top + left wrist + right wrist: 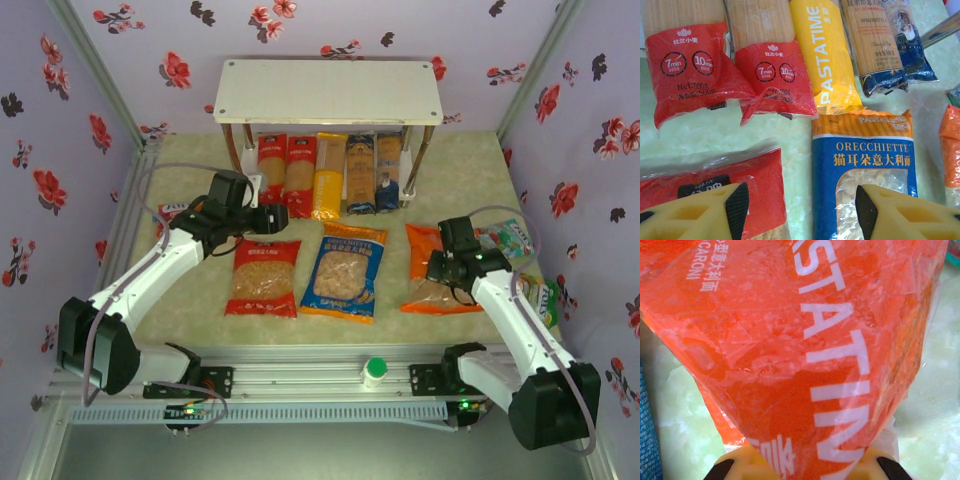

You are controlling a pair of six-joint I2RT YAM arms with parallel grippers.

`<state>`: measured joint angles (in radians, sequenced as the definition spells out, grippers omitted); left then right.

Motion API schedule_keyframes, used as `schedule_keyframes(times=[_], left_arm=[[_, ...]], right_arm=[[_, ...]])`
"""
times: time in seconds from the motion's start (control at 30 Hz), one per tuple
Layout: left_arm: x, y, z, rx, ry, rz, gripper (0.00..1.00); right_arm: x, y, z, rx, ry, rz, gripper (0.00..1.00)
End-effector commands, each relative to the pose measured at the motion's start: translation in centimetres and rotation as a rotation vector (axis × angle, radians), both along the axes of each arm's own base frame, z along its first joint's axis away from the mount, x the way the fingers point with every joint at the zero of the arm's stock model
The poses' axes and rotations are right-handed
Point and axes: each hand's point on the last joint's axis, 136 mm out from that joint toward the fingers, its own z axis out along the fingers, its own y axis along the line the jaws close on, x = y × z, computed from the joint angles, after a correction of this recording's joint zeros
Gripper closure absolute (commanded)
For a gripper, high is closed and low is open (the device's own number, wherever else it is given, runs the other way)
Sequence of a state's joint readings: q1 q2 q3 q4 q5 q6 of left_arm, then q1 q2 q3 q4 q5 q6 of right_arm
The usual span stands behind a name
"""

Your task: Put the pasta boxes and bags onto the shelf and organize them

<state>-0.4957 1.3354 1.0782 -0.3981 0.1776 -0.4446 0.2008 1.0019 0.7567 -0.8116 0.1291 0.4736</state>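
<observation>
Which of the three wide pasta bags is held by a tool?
The orange bag, rightmost of the three: the right tool pinches its edge. The red bag and the blue bag lie free, under no grip.

spaghetti packs (328, 180): far ends under shelf (330, 90) | orange bag (420, 243): partly behind right tool (447, 268)

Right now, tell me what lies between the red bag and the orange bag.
The blue bag lies flat between the red bag and the orange bag, as the top external view shows.
</observation>
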Motion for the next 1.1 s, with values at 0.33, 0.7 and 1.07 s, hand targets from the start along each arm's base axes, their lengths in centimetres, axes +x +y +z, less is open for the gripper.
schedule_keyframes(times=[0.33,0.7,1.07], left_arm=[[1.6,-0.1,3.4,-0.015,-0.088,-0.017,0.39],[1.7,0.0,4.4,-0.023,-0.105,-0.016,0.39],[1.5,0.2,5.4,-0.015,-0.126,-0.018,0.39]], right_arm=[[2.6,-2.4,19.9,-0.101,-0.489,-0.028,1.0],[5.4,-0.2,35.2,-0.003,-0.889,0.047,1.0],[12.6,2.7,43.1,0.041,-1.079,0.129,1.0]])
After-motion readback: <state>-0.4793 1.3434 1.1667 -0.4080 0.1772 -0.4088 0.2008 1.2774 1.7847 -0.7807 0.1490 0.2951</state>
